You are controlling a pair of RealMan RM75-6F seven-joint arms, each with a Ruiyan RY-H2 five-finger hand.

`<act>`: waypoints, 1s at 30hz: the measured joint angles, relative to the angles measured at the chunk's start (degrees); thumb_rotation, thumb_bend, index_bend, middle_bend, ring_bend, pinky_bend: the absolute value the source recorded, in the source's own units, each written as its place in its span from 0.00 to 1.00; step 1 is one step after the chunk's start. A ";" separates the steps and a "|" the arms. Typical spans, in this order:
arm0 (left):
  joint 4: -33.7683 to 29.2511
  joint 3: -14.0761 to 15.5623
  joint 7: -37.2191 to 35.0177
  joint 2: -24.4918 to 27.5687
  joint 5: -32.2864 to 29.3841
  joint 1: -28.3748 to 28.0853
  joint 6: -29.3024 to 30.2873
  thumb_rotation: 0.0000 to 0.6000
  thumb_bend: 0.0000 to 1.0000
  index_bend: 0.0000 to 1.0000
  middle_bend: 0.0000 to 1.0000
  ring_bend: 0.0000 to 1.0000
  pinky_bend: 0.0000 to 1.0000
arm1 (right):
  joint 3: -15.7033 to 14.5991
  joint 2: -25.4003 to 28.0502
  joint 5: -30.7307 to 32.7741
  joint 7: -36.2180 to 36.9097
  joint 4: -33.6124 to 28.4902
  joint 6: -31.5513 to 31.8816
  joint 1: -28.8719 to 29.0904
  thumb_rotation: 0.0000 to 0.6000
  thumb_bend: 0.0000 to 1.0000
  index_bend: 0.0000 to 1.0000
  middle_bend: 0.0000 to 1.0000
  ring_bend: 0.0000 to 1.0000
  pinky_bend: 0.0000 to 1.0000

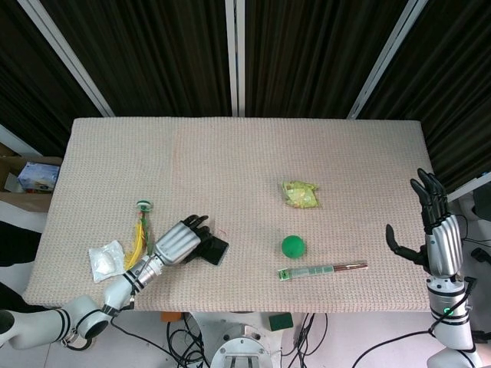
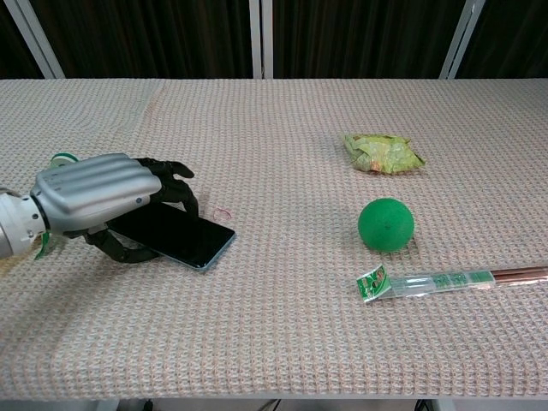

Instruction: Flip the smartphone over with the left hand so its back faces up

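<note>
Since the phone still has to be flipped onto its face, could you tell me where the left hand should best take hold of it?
Grip the smartphone across its long edges, near the end under the left hand, coming from above. It lies flat on the cloth, screen up, so the fingers curl over the far edge and the thumb hooks the near one, probably lifting one edge to roll it.
</note>
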 measured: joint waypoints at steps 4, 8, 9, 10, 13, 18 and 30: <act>0.29 -0.07 -2.13 -0.21 0.44 -0.13 1.34 1.00 0.46 0.42 0.42 0.12 0.20 | 0.01 0.07 0.06 -0.01 0.13 0.03 -0.07 0.78 0.48 0.00 0.00 0.00 0.00; 0.61 -0.63 -3.98 -0.32 0.67 -0.20 3.26 1.00 0.51 0.49 0.48 0.15 0.21 | -0.05 0.03 0.23 0.31 0.36 -0.07 -0.14 0.78 0.48 0.00 0.00 0.00 0.00; 0.78 -0.83 -4.21 -0.40 0.65 -0.21 3.61 1.00 0.51 0.49 0.48 0.15 0.21 | -0.08 -0.01 0.26 0.38 0.43 -0.09 -0.15 0.78 0.48 0.00 0.00 0.00 0.00; 0.90 -1.03 -4.35 -0.49 0.59 -0.21 3.92 1.00 0.52 0.50 0.49 0.15 0.22 | -0.09 -0.03 0.26 0.41 0.49 -0.09 -0.16 0.78 0.48 0.00 0.00 0.00 0.00; 1.04 -1.75 -4.71 -0.61 0.43 -0.34 4.79 1.00 0.53 0.52 0.51 0.16 0.22 | -0.05 0.00 0.25 0.39 0.60 -0.02 -0.19 0.78 0.48 0.00 0.00 0.00 0.00; -0.30 -3.45 -4.92 0.36 -0.32 -1.84 4.16 1.00 0.54 0.53 0.52 0.16 0.22 | 0.26 0.44 0.49 0.42 0.45 0.03 -0.20 0.78 0.48 0.00 0.00 0.00 0.00; -0.42 -5.86 5.54 -0.25 -4.12 -6.36 -3.30 1.00 0.31 0.09 0.14 0.10 0.21 | 0.54 1.04 1.58 1.12 0.80 -0.26 -0.49 0.78 0.48 0.00 0.00 0.00 0.00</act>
